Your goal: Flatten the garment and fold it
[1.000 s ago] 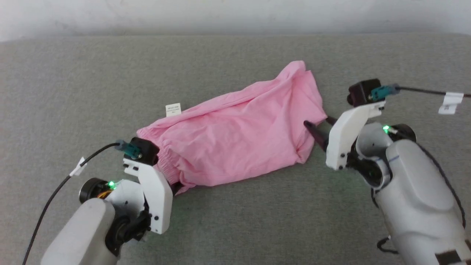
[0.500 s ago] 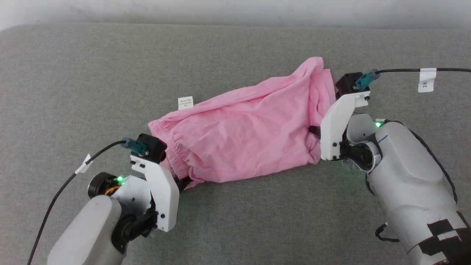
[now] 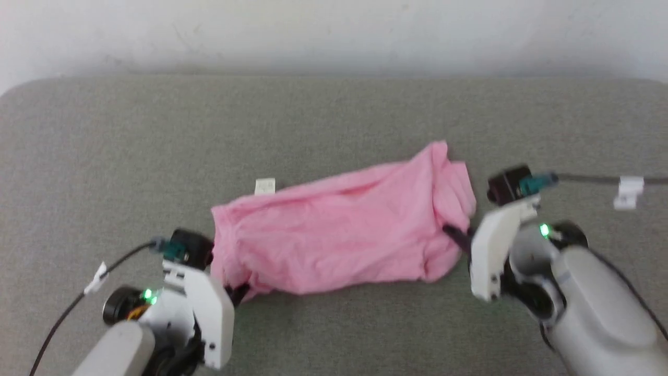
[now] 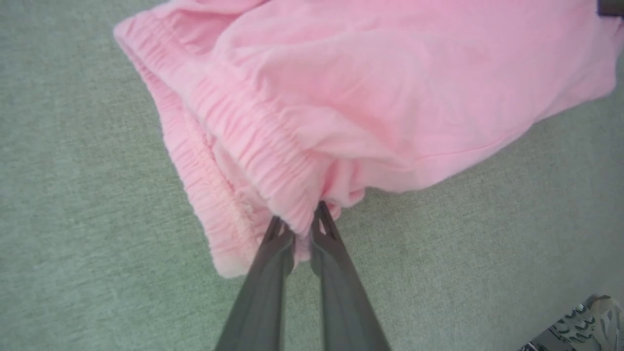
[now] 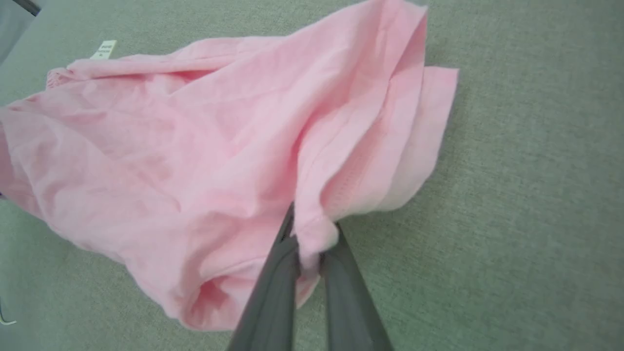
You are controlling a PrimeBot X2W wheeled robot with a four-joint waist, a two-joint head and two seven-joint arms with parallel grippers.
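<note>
The right gripper [image 5: 312, 239], spread open beside the garment [image 3: 339, 240] a second ago, has pinched shut on its right-end fold. Nearer the front edge of the grey padded surface [image 3: 334, 120], the left gripper [image 4: 300, 226] clamps the gathered hem. The garment lies crumpled mid-surface, its white label [image 3: 264, 186] at its far edge.

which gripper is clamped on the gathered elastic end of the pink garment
The left gripper: it pinches the ribbed elastic hem of the garment. The right gripper is shut on the smooth, ungathered end.
</note>
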